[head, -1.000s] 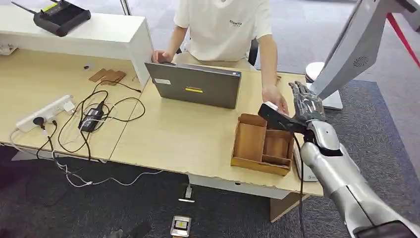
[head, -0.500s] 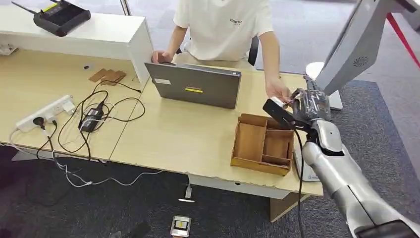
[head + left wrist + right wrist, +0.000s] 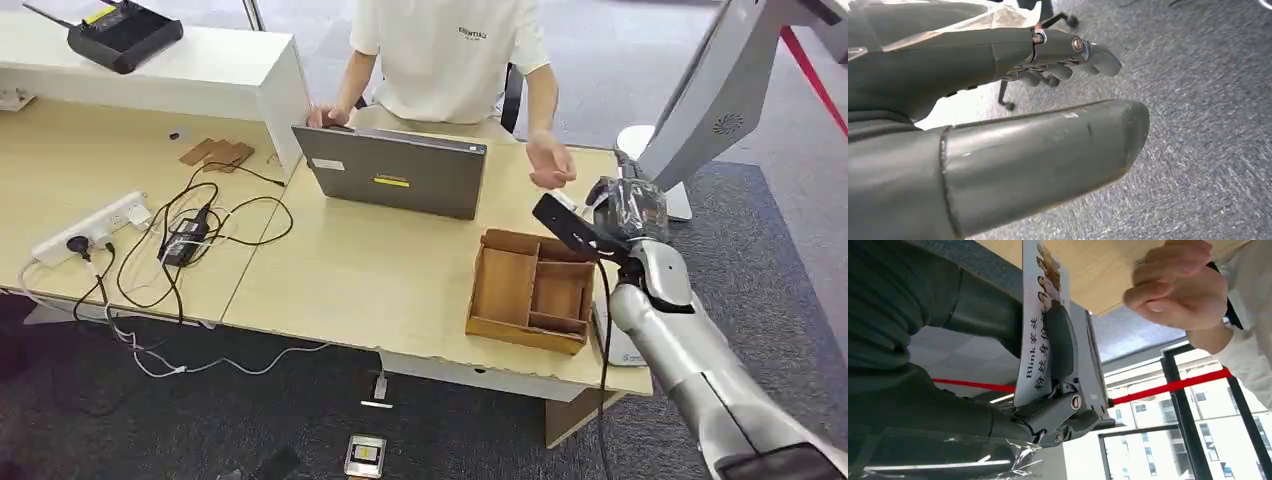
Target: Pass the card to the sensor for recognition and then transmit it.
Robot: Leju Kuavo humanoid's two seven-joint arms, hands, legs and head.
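Observation:
A white card (image 3: 1040, 325) with printed characters and small pictures stands pinched between the thumb and the fingers (image 3: 1062, 342) of my right hand (image 3: 628, 212). That hand hovers above the far right end of the desk, just beyond the wooden tray (image 3: 505, 285). In the head view the card itself is too small to make out. A person in a white shirt sits behind the desk, one hand (image 3: 550, 165) raised a little way off my right hand. My left hand (image 3: 1048, 65) hangs over grey carpet, holding nothing, its fingers loosely extended.
A tall white slanted stand (image 3: 715, 100) rises just right of my right hand. A grey laptop (image 3: 395, 175) stands at the desk's far edge, a power strip (image 3: 90, 225) and tangled cables at the left. A flat white device (image 3: 612, 345) lies by the tray's right side.
The person laid the card into my right hand. My fingers closed on it, and the person's hand drew back toward the laptop.

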